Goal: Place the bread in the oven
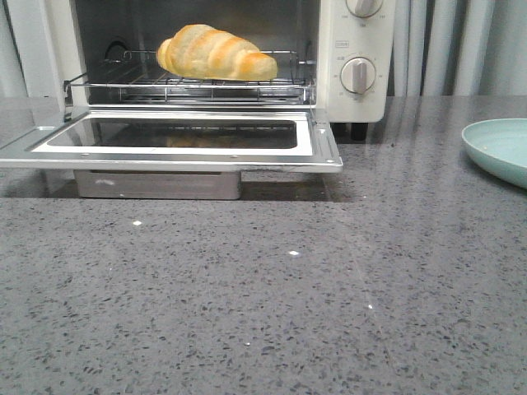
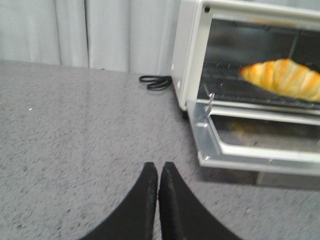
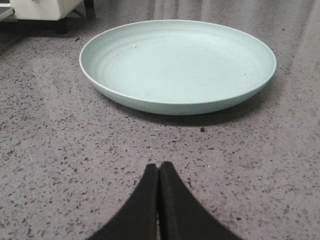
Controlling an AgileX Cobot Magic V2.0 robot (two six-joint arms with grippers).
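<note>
The bread (image 1: 216, 53), a golden crescent roll with orange-brown bands, lies on the wire rack (image 1: 189, 86) inside the cream-white oven (image 1: 346, 82). The oven's glass door (image 1: 177, 136) hangs open and flat. The bread also shows in the left wrist view (image 2: 285, 77), inside the oven (image 2: 187, 55). My left gripper (image 2: 159, 167) is shut and empty over the grey counter, to the left of the oven door. My right gripper (image 3: 159, 167) is shut and empty over the counter in front of a plate. Neither gripper shows in the front view.
A pale green plate (image 3: 177, 62) lies empty on the speckled grey counter at the right; its edge shows in the front view (image 1: 498, 148). A black cord (image 2: 155, 81) lies by the oven's left side. Grey curtains hang behind.
</note>
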